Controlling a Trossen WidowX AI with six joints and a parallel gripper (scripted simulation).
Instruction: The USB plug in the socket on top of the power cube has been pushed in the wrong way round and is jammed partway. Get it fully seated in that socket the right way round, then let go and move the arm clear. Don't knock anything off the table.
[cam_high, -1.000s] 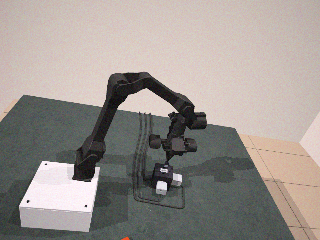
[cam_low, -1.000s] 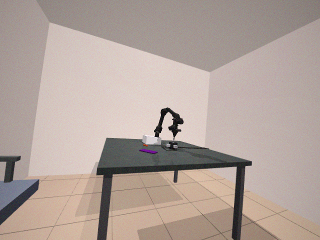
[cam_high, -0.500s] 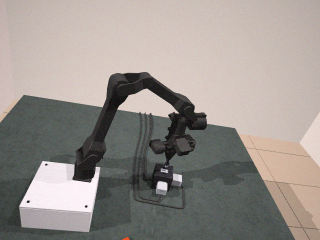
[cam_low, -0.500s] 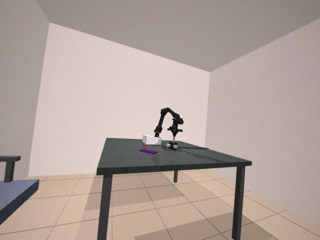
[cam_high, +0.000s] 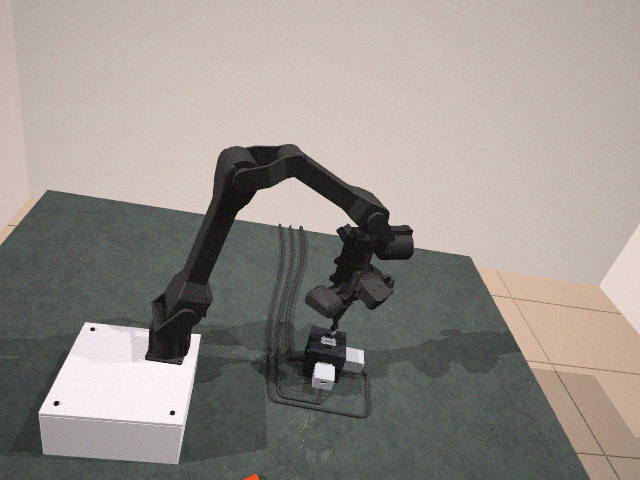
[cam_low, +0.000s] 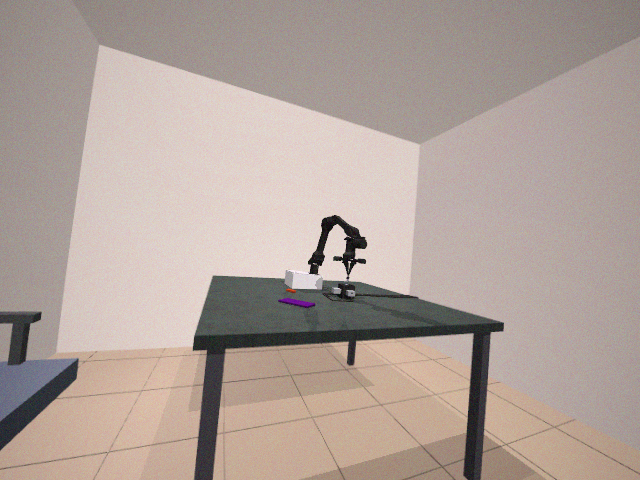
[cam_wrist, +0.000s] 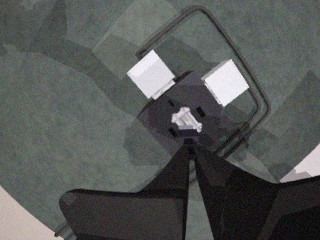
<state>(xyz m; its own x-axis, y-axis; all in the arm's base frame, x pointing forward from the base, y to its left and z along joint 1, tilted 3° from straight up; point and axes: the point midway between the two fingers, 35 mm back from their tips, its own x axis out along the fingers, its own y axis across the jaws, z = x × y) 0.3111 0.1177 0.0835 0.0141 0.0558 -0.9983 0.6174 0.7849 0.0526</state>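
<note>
The black power cube (cam_high: 325, 353) (cam_low: 345, 287) (cam_wrist: 192, 87) stands on the table. A pale socket surround (cam_high: 328, 341) (cam_wrist: 181, 116) is on its top; in the wrist view the plug partly overlaps it. My gripper (cam_high: 334, 325) (cam_low: 347, 277) (cam_wrist: 190, 152) points down, shut on the small USB plug (cam_high: 333, 331) (cam_wrist: 187, 132), just above the cube's top. In the wrist view the plug's dark body lies square to the fingers, while the cube is turned at an angle to them. The plug appears clear of the socket; which way round it faces cannot be told.
Two white blocks (cam_high: 354, 359) (cam_high: 323, 375) (cam_wrist: 151, 75) (cam_wrist: 225, 82) sit against the cube's sides. Dark cables (cam_high: 367, 395) (cam_wrist: 235, 42) loop around it. A purple slab (cam_low: 296, 302) and an orange piece (cam_high: 251, 476) (cam_low: 291, 290) lie on the table. The arm's base stands on a white box (cam_high: 118, 387).
</note>
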